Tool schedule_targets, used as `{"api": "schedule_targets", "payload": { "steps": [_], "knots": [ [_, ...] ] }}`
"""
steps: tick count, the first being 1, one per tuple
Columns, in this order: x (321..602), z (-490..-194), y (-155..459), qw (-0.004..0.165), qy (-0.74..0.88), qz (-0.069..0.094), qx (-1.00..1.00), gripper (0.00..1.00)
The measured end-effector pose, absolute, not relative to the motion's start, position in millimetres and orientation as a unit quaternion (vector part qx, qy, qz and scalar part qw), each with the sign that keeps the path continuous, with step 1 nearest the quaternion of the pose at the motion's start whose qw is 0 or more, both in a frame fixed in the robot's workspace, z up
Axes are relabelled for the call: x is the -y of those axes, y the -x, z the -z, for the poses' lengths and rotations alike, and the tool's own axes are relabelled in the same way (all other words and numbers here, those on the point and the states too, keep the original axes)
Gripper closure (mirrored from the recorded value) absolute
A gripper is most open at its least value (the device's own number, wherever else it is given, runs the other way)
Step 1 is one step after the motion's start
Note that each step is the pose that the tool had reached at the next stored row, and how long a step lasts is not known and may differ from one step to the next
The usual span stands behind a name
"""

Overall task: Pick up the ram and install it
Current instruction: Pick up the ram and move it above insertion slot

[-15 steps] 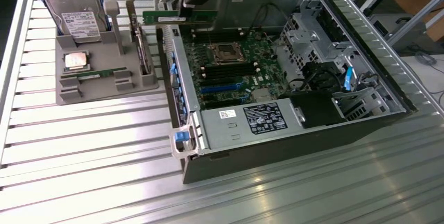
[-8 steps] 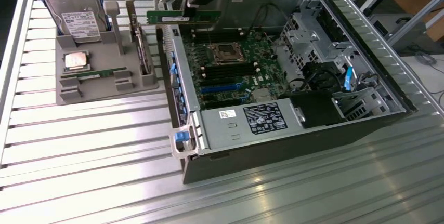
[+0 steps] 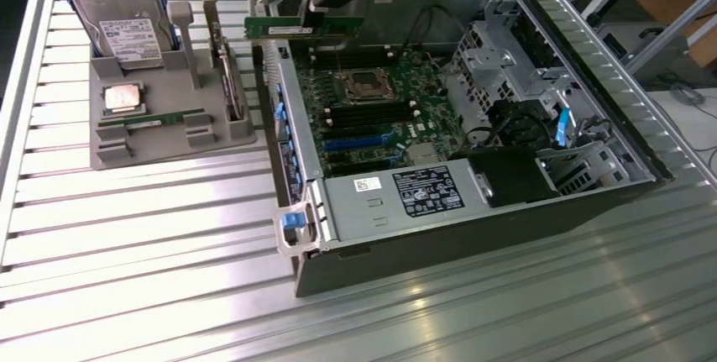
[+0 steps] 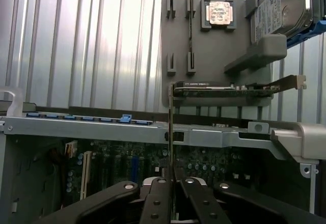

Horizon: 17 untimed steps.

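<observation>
The pincer is closed tight on the green ram stick, holding it just under itself, with the open computer case below.

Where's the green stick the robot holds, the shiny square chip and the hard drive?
The ram (image 3: 280, 28), exterior view: bare green part of its board.
The CPU chip (image 3: 123, 97), exterior view: middle of its silver top.
The hard drive (image 3: 129, 36), exterior view: its white label.
</observation>
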State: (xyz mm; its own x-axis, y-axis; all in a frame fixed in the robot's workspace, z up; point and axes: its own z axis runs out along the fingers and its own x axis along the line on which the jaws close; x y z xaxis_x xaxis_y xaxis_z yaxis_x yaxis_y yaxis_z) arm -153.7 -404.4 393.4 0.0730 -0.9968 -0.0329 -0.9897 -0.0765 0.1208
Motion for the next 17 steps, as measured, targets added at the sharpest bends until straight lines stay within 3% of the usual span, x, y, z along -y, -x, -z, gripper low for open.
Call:
{"api": "schedule_targets", "payload": {
  "steps": [17],
  "knots": [
    [404.4,-393.3,139.3,0.035,-0.732,0.056,0.679,0.87]
  ]
}}
